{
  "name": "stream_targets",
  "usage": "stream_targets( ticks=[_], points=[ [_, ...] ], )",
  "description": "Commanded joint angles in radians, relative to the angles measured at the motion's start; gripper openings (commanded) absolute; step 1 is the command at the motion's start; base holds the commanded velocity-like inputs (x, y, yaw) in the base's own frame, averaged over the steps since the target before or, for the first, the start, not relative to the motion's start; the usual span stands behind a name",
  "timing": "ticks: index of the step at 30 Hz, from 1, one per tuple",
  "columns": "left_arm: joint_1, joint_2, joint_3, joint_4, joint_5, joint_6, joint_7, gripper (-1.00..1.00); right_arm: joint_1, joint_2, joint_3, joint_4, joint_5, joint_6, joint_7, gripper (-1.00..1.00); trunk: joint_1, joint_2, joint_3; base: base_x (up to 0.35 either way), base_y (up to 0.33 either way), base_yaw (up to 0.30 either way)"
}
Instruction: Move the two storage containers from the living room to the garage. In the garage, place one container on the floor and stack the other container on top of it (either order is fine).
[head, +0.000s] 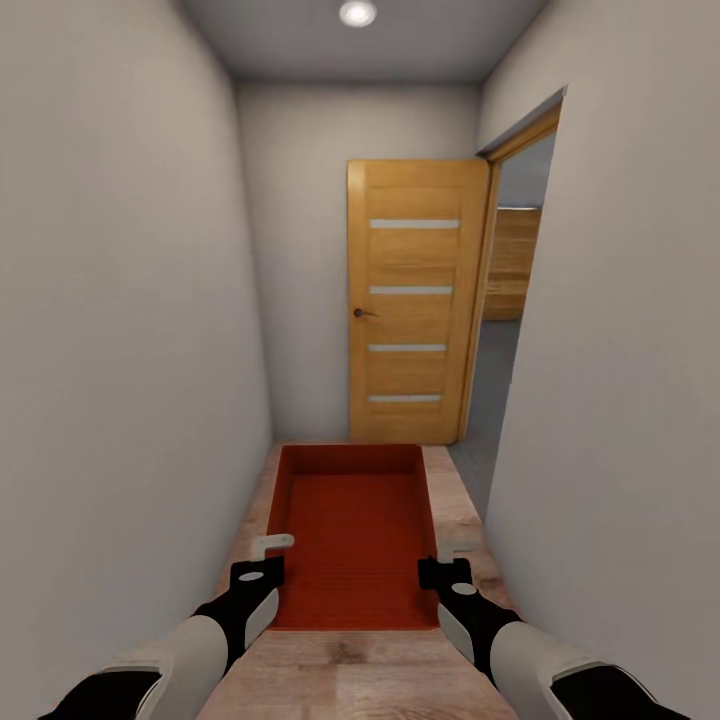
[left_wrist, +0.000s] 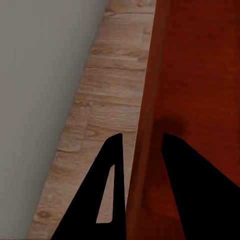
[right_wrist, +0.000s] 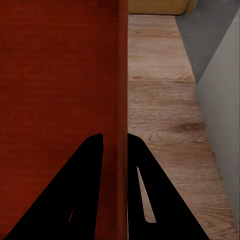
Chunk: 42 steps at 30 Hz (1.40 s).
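Observation:
One orange-red open-top storage container (head: 350, 520) hangs level in front of me, above a light wood-plank floor (head: 350, 670). My left gripper (head: 268, 560) is shut on its left side wall, one finger inside the bin and one outside. The left wrist view shows that gripper (left_wrist: 142, 137) straddling the container (left_wrist: 200, 75) wall. My right gripper (head: 447, 560) is shut on the opposite wall in the same way. In the right wrist view, that gripper (right_wrist: 115, 136) pinches the thin edge of the container (right_wrist: 60, 75).
I am in a narrow corridor between pale walls, left (head: 120, 350) and right (head: 620, 400). Ahead, an orange-wood door (head: 412, 300) with four glass slats stands open. Beside it on the right, a doorway shows dark grey floor (head: 495, 400).

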Motion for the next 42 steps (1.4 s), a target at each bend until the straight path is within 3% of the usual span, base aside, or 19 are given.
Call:
stream_targets(
  ticks=[1,42],
  points=[
    [0.0,0.044,0.019,0.003,0.007,-0.002,0.005,-1.0,-0.002,-0.008,-0.067,-0.002,-0.004,-0.044,-0.019,-1.0,0.001,-0.001,-0.001,0.326,0.0,0.0],
    [0.001,0.044,0.019,0.002,0.007,-0.003,0.005,-1.0,-0.002,-0.008,-0.067,-0.002,-0.003,-0.045,-0.019,-1.0,0.001,-0.001,-0.001,0.326,0.0,0.0]
  ],
)
